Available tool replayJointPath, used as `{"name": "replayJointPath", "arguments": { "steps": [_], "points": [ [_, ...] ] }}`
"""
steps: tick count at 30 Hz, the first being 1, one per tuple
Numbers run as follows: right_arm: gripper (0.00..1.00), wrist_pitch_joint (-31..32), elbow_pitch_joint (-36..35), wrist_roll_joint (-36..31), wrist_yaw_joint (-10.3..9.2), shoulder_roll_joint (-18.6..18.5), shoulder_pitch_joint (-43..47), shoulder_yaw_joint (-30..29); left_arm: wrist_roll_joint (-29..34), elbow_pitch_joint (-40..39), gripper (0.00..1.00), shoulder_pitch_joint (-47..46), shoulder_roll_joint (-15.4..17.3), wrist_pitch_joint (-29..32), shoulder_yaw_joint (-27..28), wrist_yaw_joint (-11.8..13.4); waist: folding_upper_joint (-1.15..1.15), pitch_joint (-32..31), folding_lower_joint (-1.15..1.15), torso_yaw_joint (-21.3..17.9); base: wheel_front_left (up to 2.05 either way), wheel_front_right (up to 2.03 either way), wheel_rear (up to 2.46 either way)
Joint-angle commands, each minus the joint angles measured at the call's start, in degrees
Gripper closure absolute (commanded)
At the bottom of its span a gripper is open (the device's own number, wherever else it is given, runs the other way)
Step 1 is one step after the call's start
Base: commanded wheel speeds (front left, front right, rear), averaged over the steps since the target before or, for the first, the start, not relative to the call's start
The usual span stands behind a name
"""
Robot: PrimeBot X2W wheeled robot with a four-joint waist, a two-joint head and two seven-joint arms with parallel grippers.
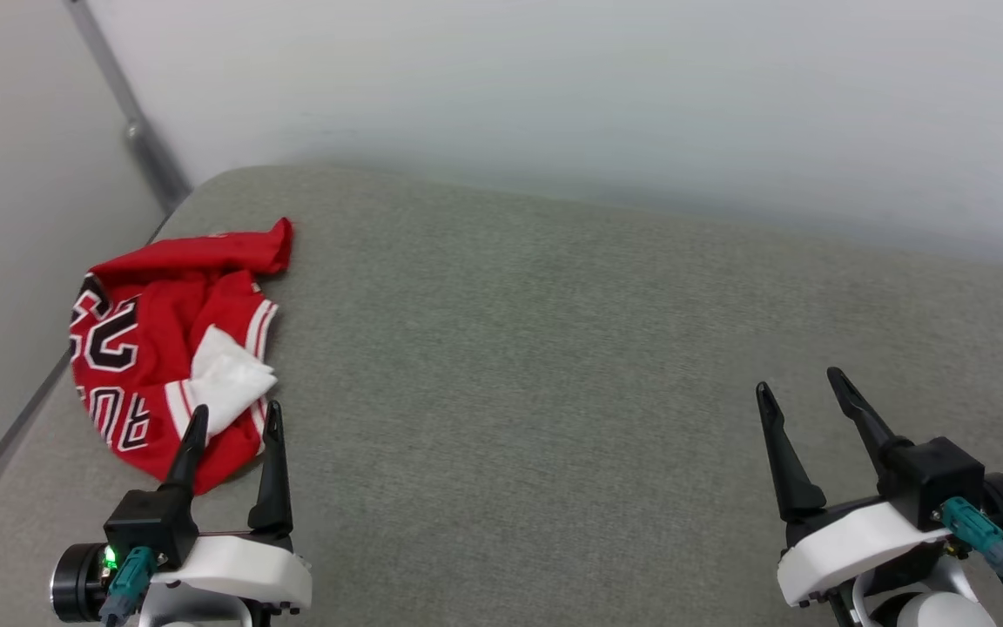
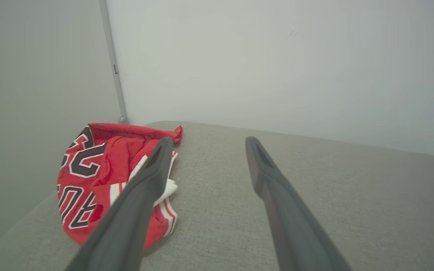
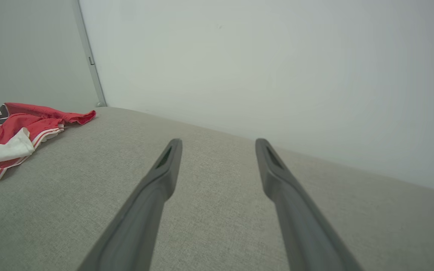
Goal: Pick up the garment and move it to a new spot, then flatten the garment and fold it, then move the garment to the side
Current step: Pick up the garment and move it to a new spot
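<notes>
Lying crumpled just beyond left hand point(image 1: 236, 407), garment point(image 1: 149, 370), right hand point(image 1: 798, 380) well apart, both spread wide, empty

A padded surface point(image 1: 554, 366) covered in grey-green woven cloth carries everything here. Its far left corner is rounded, and its far and left edges run close along a pale wall point(image 1: 554, 87). One thing lies on it: the garment point(image 1: 162, 348), a crumpled red jersey heaped near the left edge, towards the far left corner. Black, white-outlined numerals and letters face up on its left part. A white sleeve end with red stripes is folded over the top on its right side. A twisted red tip sticks out at its far right end, flat on the cloth.
</notes>
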Motion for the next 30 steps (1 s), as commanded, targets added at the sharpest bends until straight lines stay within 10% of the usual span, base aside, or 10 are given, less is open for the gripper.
{"name": "replayJointPath", "arguments": {
  "steps": [1, 15, 30],
  "points": [
    [0.00, 0.2, -0.3, 0.2, -0.03, 0.1, -0.5, 0.4, 0.3, -0.1, 0.00, 0.7, -0.1, -0.1, 0.1, 0.1, 0.00, -0.1, 0.00, 4.3, 0.00, 0.00, 0.00],
    [0.00, 0.3, -0.5, 0.9, -0.02, 0.1, -0.6, 3.2, 1.8, -1.2, 0.00, 1.6, -0.2, -0.1, 1.8, -0.3, 0.00, -0.4, 0.00, 14.6, 0.00, 0.00, 0.00],
    [0.00, 0.4, -0.1, 0.6, -0.02, 0.1, -2.4, 3.8, 2.9, 0.4, 0.00, -1.5, -0.2, -0.1, 2.2, -0.3, 0.00, 1.3, 0.00, 14.7, 0.00, 0.00, 0.00]
  ]
}}
